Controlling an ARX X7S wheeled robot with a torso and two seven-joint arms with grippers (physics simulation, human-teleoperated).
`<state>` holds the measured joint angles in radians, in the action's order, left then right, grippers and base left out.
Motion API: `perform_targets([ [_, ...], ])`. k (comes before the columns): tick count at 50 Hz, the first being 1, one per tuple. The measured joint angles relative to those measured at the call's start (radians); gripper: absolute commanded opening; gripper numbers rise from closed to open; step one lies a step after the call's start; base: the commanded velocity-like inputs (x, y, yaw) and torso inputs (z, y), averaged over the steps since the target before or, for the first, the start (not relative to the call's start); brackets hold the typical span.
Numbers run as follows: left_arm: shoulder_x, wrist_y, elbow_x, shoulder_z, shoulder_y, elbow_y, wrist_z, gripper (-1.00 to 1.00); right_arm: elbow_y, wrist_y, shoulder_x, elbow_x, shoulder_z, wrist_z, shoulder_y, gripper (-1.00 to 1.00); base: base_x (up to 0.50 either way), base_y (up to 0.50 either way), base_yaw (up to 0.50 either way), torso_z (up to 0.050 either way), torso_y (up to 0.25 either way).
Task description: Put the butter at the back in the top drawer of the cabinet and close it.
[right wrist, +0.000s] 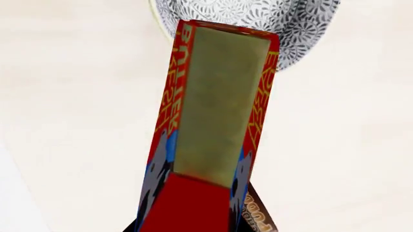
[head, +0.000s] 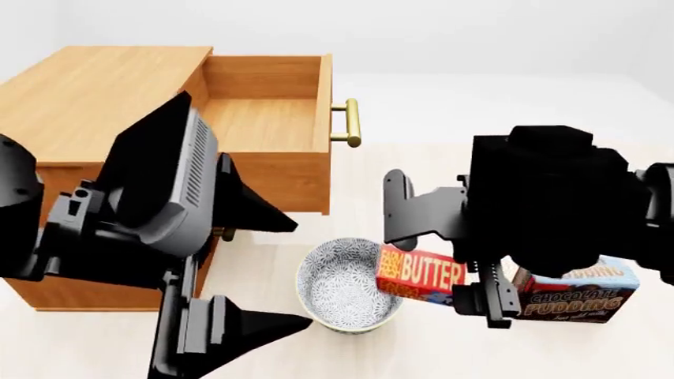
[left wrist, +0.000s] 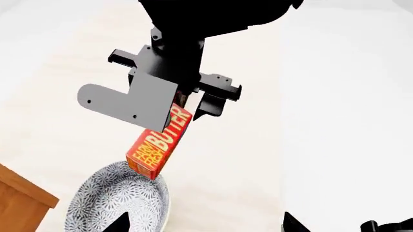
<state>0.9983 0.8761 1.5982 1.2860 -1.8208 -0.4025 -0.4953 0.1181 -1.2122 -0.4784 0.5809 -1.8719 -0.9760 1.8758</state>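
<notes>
Left wrist camera first: the right gripper hangs in the air with the butter clamped in its jaws by one end. The carton slants down, lifted off the pale table, its lower end just above the rim of the speckled bowl. A corner of the cabinet pokes in at the edge.

Now the head camera. The cabinet stands at the left with its top drawer pulled wide open, the brass handle sticking out toward the middle of the table. The right gripper holds the butter up beside the bowl, its left end reaching over the bowl's right rim, well short of the open drawer. Just to its right sits the chocolate pudding box. The left gripper fills the foreground on the left, in front of the cabinet, jaws spread wide with nothing between them.

Right wrist camera: looking straight along the butter, gripped at the near end, its far end pointing at the bowl. The corner of the pudding box peeks out beneath it.
</notes>
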Motion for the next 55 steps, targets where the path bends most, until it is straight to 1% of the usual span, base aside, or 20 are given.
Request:
perform_targets([
  [14,-0.071,-0.016,-0.086,0.032,0.046,0.009,-0.02,1.0,0.081,0.019,0.032,0.011,0.025,-0.006,0.035,-1.0,0.0,0.0,0.0,0.001,0.001],
  [30,-0.128,-0.05,-0.159,0.054,0.097,0.039,-0.033,1.0,0.138,0.029,0.042,0.021,0.046,-0.001,0.052,-1.0,0.0,0.0,0.0,0.0,0.001],
  [55,-0.161,-0.136,-0.294,0.084,0.187,0.023,-0.016,1.0,0.166,0.032,0.046,0.028,0.062,0.004,0.065,-1.0,0.0,0.0,0.0,0.0,0.001],
])
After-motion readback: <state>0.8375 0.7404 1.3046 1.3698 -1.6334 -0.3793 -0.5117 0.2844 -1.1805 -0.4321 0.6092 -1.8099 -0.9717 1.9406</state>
